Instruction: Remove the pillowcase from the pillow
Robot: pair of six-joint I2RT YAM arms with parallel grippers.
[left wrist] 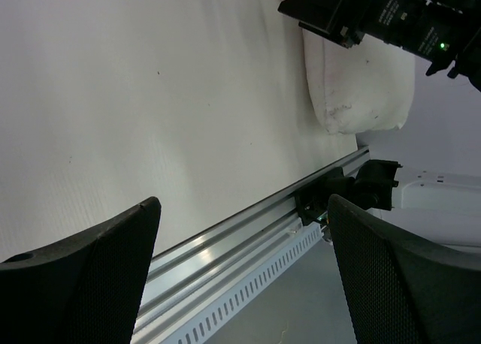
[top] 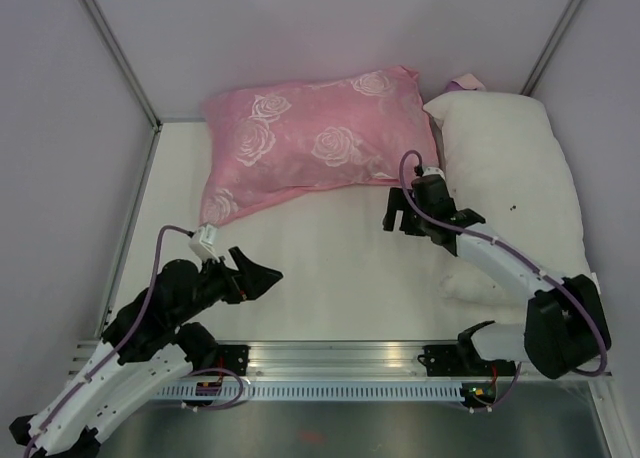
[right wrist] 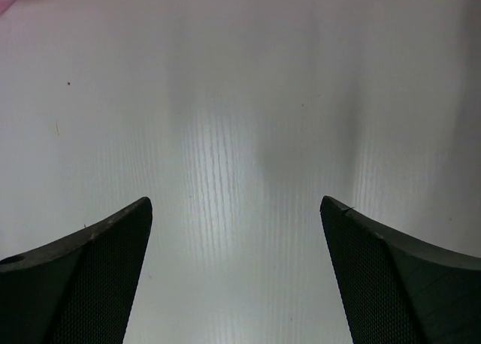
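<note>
Where the two arms are bolted to the ridged aluminium rail (top: 330, 356) at the near edge, the left gripper (top: 262, 275) hangs high over the white table (top: 330, 268). Its black fingers are spread wide with nothing between them. Further in and to the right, the right gripper (top: 395, 216) hovers over bare tabletop, its jaws likewise wide apart and empty. The large, plump, plain white pillow (top: 515, 168) lies uncovered just to the right of that gripper, along the table's right side. The right forearm crosses its near-left edge, and the left gripper is well apart from it. At the back, a pink satin rose-patterned pillow (top: 300, 143) lies across the far left and middle. Behind the white pillow's far corner, a small fold of the purple-pink fabric pillowcase (top: 466, 81) shows — well beyond both grippers, its print hidden.
</note>
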